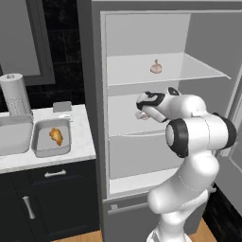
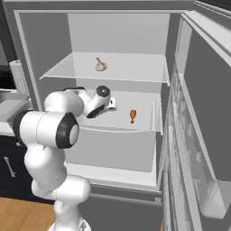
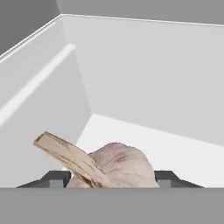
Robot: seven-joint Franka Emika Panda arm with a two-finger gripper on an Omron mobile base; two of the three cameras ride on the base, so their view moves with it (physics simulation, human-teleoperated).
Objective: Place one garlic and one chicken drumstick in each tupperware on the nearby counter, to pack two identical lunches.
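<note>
Garlic [image 3: 118, 164]: between claw [image 3: 105, 179] tips, stem pointing left
Claw: apparently clamped on garlic, middle fridge shelf [image 2: 135, 128]
Drumstick [image 2: 132, 115]: right of claw

My two base cameras sit behind the arm, left and right, both facing the open fridge [image 1: 142, 94]; my hand camera looks close along a shelf [image 3: 166, 148].

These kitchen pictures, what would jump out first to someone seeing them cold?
The white arm reaching into the open fridge, its gripper at a garlic bulb on the middle shelf. A second garlic sits on the shelf above, a drumstick on the middle shelf, and another drumstick in a tupperware on the counter.
</note>
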